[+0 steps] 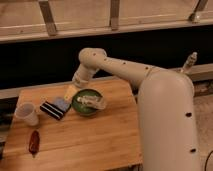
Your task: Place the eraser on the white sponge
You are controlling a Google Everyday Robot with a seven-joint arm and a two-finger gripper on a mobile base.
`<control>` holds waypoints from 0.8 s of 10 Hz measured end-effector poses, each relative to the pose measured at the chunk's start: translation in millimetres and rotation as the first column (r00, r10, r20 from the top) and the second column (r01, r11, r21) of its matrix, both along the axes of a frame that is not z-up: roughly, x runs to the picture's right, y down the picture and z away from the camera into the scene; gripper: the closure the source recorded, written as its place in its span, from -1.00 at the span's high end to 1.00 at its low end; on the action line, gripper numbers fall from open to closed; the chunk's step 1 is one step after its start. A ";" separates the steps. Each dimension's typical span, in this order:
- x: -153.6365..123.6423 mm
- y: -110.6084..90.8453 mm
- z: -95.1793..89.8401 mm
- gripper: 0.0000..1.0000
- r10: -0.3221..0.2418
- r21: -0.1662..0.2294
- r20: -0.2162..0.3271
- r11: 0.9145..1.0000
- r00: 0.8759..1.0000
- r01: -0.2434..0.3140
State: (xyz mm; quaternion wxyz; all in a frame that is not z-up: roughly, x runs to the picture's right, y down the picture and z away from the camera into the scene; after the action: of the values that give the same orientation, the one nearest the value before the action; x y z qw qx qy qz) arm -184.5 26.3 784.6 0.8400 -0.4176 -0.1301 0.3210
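The eraser (pixel 56 107), a flat black block with white stripes and a blue-grey face, lies on the wooden table (pixel 80 142) just left of the green bowl (pixel 80 107). The white sponge (pixel 93 103), a pale elongated lump, lies inside the green bowl. My gripper (pixel 70 92) hangs from the white arm (pixel 115 65), just above and to the right of the eraser, by the bowl's left rim. It holds nothing that I can see.
A translucent white cup (pixel 26 114) stands at the table's left edge. A dark red elongated object (pixel 34 142) lies near the front left. A dark wall and a rail run behind the table. My white body (pixel 167 120) fills the right side.
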 end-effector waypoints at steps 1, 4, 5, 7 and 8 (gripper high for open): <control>-15.4 -2.3 -0.5 0.60 0.001 0.028 0.004 1.000 1.000 -0.001; -53.0 -9.1 -2.2 0.60 -0.055 0.094 0.039 0.994 0.998 0.051; -73.5 -8.1 -7.1 0.60 -0.126 0.144 0.082 0.983 0.989 0.114; -79.7 -8.8 -8.4 0.60 -0.159 0.170 0.097 0.975 0.982 0.141; -79.5 -9.2 -8.4 0.60 -0.159 0.170 0.097 0.975 0.983 0.141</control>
State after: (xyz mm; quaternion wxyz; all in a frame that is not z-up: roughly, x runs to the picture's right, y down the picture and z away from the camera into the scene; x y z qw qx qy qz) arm -264.0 17.1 776.1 0.8847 -0.3734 -0.1701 0.2214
